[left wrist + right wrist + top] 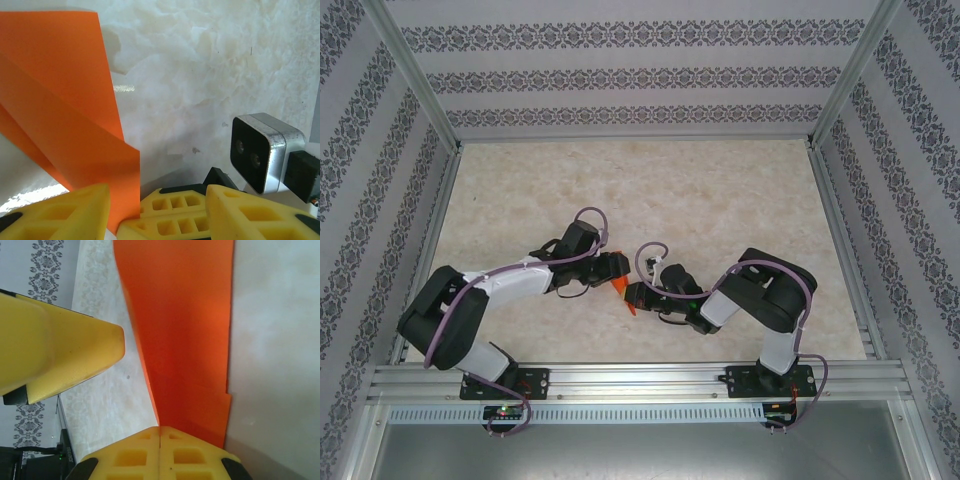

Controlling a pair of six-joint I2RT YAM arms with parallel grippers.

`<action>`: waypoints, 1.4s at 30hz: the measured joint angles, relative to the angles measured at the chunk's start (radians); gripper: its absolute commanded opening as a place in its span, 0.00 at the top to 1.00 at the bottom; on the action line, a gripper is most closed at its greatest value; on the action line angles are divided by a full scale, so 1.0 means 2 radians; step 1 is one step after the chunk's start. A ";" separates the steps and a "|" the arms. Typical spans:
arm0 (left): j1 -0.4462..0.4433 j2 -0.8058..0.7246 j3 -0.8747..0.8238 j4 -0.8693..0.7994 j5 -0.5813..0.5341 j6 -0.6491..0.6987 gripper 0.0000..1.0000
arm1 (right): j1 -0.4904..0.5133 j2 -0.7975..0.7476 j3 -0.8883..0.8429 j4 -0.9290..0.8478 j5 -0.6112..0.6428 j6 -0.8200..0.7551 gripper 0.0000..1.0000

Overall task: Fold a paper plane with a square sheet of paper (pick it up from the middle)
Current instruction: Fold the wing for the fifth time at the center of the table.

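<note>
Both bent inward, left arm [490,290] and right arm [760,300] meet over the surface [720,200]; right gripper [160,432] clenched on orange paper [185,330], left gripper [613,268] released, straddling it.

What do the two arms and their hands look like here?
Left arm and right arm: black joints, white link covers, a purple cable looping along each. Left hand and right hand have blocky yellow fingers; the right's show square recesses. A silver-cased camera rides the right wrist.
</note>
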 measured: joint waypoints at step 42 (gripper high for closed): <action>-0.001 0.024 0.014 0.017 -0.006 0.000 0.48 | 0.080 -0.143 0.088 -0.376 0.219 -0.296 0.60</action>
